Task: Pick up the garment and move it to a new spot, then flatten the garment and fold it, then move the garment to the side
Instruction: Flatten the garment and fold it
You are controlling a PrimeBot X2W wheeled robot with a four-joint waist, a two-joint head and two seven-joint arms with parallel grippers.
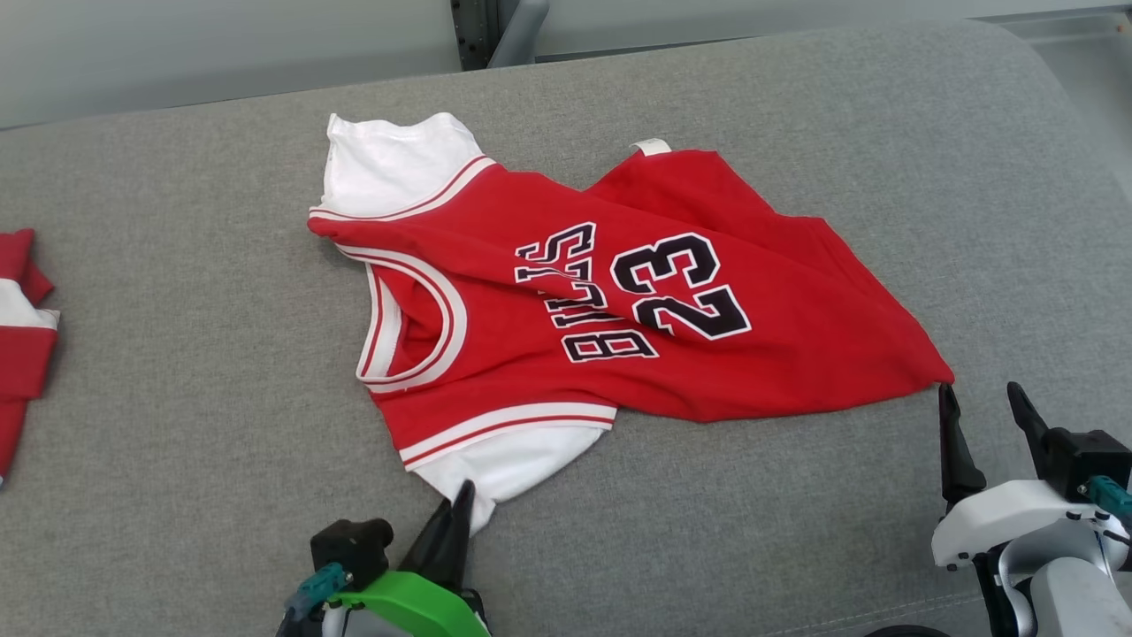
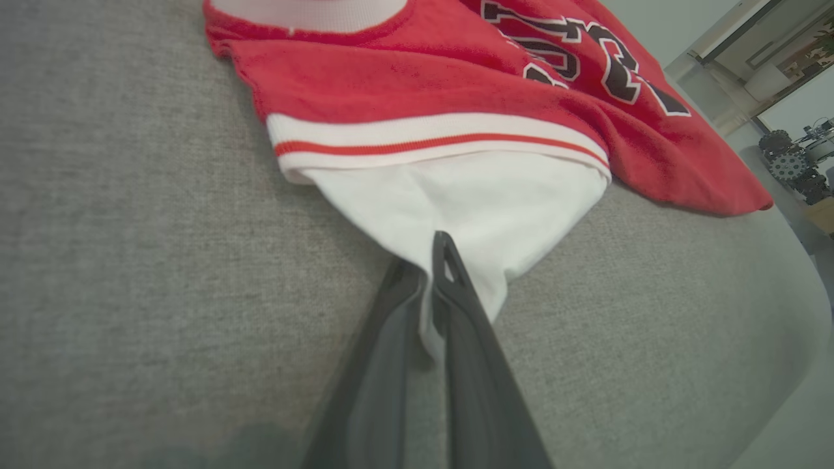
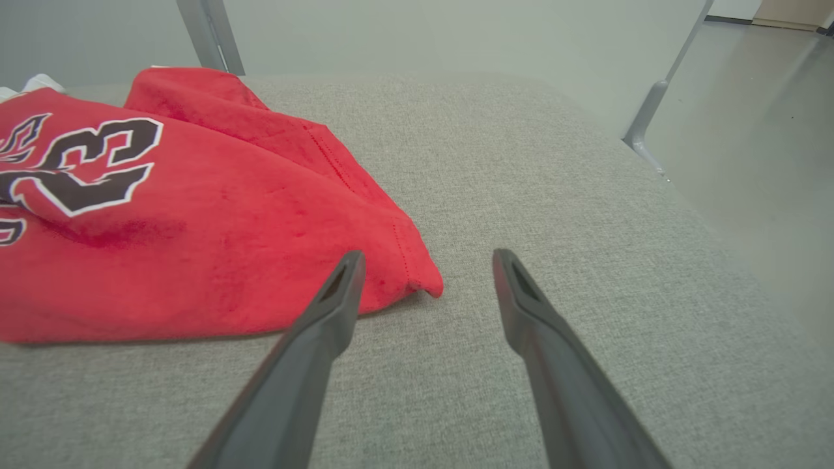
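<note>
The garment (image 1: 619, 301) is a red jersey with white sleeves, "BULLS" and "23" printed on it, lying rumpled on the grey cushioned surface (image 1: 177, 398). My left gripper (image 1: 460, 506) is shut on the tip of the near white sleeve (image 2: 469, 208); the cloth shows pinched between the two dark fingers (image 2: 456, 286). My right gripper (image 1: 977, 411) stands open right beside the jersey's red hem corner (image 3: 417, 280), its left finger (image 3: 342, 286) overlapping that corner's edge. The jersey (image 3: 163, 228) spreads away to the left in the right wrist view.
Another red and white garment (image 1: 22, 345) lies folded at the far left edge of the surface. The surface's rounded right edge (image 1: 1074, 115) drops to the floor, and a metal frame post (image 1: 482, 31) stands behind the back edge.
</note>
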